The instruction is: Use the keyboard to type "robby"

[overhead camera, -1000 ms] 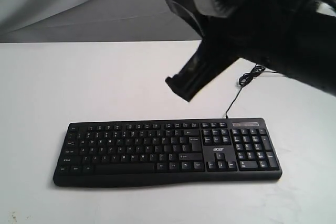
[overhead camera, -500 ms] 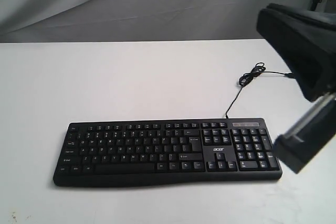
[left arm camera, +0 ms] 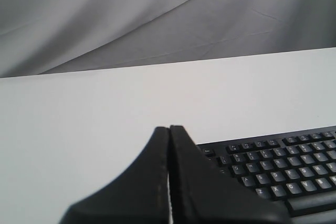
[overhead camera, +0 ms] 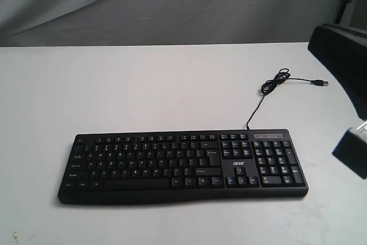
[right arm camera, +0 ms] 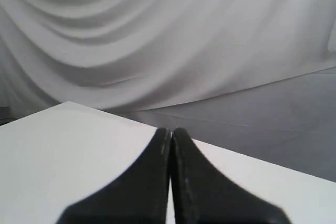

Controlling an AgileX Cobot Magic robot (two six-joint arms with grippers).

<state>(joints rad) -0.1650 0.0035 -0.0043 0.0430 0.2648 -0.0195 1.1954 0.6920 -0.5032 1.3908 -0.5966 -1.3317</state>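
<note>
Progress unclear: wide black plastic keyboard sits near the surface's front edge; left end effector and right end effector closed, empty, off keys.

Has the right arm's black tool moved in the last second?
Yes. In the exterior view the right arm's black tool swung rightward, from above the middle of the wide black plastic keyboard to past its number-pad end.
</note>
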